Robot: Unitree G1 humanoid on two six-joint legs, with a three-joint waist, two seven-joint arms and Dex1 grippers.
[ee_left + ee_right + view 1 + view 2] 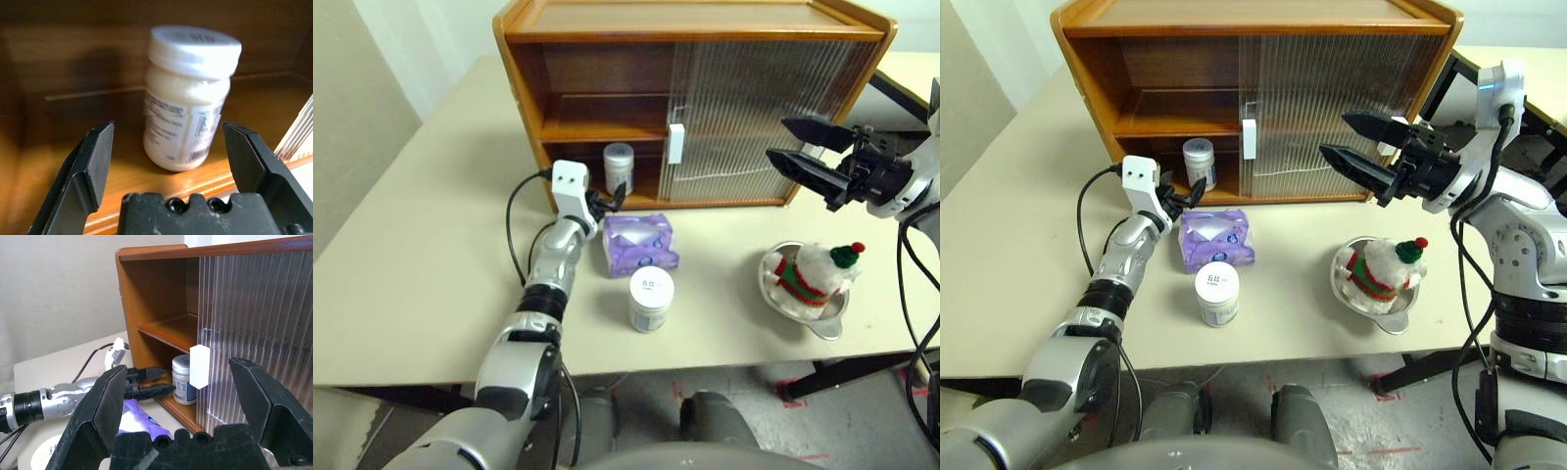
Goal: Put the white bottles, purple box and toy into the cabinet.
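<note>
I see one white bottle (619, 168) standing inside the cabinet (607, 117), on the bottom floor of the open left side. That one is done.

My left gripper (607, 203) is just in front of that bottle, at the cabinet's front edge. Its two black fingers are spread wide and they hold nothing. In the left wrist view the bottle stands between the fingers but they do not touch it.

My right gripper (808, 148) hangs in the air in front of the closed ribbed door (754, 108). Its fingers are wide apart too, and they hold nothing.

Three things are not put away yet. The second white bottle (651, 299) stands on the table (411, 274), near the front edge. The purple box (640, 244) lies on the table between that bottle and the cabinet. The toy (813, 272) sits in a silver bowl (832, 323) on the table, on my right side, below the right gripper.

So I think one of four things is done. The left side of the cabinet is open, and both its floor and the shelf (597, 129) above have room. I think the purple box is the next easy pick for my left gripper, since it is the closest thing.
</note>
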